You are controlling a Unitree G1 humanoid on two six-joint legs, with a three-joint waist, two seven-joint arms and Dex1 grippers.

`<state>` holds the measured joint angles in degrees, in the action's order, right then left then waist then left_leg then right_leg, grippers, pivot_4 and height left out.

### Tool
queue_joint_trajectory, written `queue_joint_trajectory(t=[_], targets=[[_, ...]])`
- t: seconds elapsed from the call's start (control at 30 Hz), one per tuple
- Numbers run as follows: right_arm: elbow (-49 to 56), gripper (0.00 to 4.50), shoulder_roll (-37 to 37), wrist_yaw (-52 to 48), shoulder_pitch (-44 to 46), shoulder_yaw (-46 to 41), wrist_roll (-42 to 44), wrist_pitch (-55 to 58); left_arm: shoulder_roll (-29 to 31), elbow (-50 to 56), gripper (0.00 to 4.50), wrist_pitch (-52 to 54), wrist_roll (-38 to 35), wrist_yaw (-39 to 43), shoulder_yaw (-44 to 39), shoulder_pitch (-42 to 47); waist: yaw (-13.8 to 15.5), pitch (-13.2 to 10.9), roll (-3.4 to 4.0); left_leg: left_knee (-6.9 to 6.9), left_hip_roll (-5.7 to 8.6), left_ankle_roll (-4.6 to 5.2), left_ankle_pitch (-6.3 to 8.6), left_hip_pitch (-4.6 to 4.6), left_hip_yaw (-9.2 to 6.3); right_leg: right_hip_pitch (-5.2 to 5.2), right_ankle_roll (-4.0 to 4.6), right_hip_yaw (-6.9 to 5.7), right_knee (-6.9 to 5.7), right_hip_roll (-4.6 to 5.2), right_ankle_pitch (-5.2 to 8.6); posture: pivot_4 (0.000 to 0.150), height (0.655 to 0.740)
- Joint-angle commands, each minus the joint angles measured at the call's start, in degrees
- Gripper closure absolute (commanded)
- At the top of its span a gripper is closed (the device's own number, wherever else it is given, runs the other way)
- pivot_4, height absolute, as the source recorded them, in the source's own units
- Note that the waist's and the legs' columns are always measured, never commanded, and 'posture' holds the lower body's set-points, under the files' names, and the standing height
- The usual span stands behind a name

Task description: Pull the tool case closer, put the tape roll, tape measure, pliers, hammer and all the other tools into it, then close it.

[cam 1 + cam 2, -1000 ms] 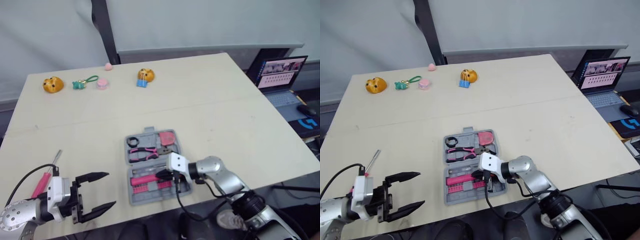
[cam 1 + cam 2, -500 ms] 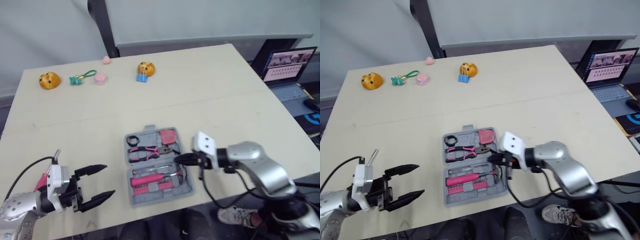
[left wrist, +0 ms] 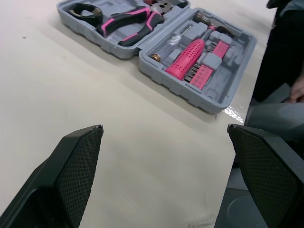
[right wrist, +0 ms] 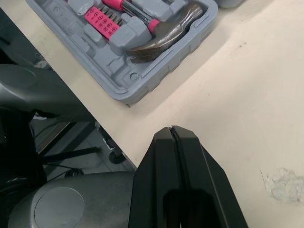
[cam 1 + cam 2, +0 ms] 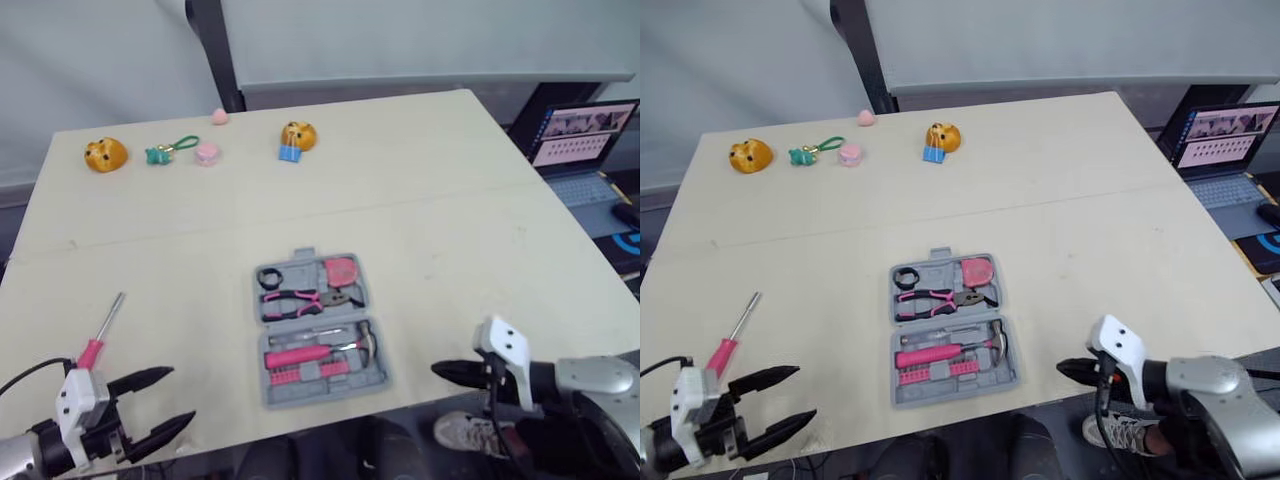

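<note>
You cannot read the markings on the bits (image 4: pixel 99 21) in the tool case (image 4: pixel 124 89), and the laptop (image 5: pixel 1228 138) is cut off by the picture's edge.

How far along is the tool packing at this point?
Done: the tool case sits close, with the tape roll, tape measure, pliers and hammer seated inside. In hand: nothing; left pincer open, right pincer shut and empty. Left: the pink-handled screwdriver lies outside, and the case is open.

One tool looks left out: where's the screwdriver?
Eye views: the screwdriver lies left on the table, just beyond the left gripper, left of the case.
</note>
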<state>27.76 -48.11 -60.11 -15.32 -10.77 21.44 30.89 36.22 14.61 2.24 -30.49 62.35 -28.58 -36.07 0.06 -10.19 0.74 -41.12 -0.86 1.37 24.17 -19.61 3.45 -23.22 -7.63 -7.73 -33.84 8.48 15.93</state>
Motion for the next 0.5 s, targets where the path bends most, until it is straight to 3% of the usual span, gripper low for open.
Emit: queue_joint_trajectory(t=[0.03, 0.2, 0.27, 0.37, 0.5], targets=[[1.89, 4.47, 1.31, 1.15, -2.75, -3.43, 1.38, -2.44, -1.53, 0.43, 0.00, -2.04, 0.78, -1.00, -1.89, -2.37, 0.03, -0.07, -0.08, 0.01, -0.06, 0.00, 0.00, 0.11, 0.02, 0.08, 0.01, 0.03, 0.00, 0.02, 0.01, 0.150, 0.7155], [-0.21, 4.47, 1.21, 1.45, -2.74, -2.96, 2.50, -1.38, -2.51, 1.79, 0.00, -0.74, 0.41, -2.52, -0.53, -1.80, 0.03, -0.15, -0.07, 0.00, -0.13, 0.06, 0.06, 0.39, 0.03, 0.27, 0.10, 0.14, 0.00, 0.14, -0.01, 0.150, 0.7155], [-1.11, 3.96, 0.57, 0.99, -2.04, -3.28, 3.32, -0.60, -2.65, 2.69, 0.50, 1.01, -0.69, -3.59, -0.32, -1.03, 0.07, -0.18, -0.02, 0.01, -0.16, 0.05, 0.06, 0.40, 0.02, 0.27, 0.15, 0.16, -0.01, 0.18, 0.00, 0.150, 0.7155], [-1.68, 2.69, -1.41, -1.19, -2.08, -5.68, 5.03, -0.17, -2.65, 4.92, 1.75, 3.58, -1.37, -5.23, -0.16, -0.85, 0.06, -0.26, 0.11, 0.02, -0.17, 0.04, 0.06, 0.38, 0.00, 0.25, 0.18, 0.20, -0.01, 0.19, 0.01, 0.150, 0.7155], [-1.47, 0.60, -3.15, -3.08, -2.11, -6.49, 6.41, -0.63, -2.89, 6.71, 3.83, 5.96, -2.19, -7.11, -0.73, -1.02, 0.05, -0.27, 0.13, 0.05, -0.16, 0.05, 0.07, 0.37, 0.00, 0.25, 0.19, 0.12, 0.01, 0.12, 0.01, 0.150, 0.7155]])
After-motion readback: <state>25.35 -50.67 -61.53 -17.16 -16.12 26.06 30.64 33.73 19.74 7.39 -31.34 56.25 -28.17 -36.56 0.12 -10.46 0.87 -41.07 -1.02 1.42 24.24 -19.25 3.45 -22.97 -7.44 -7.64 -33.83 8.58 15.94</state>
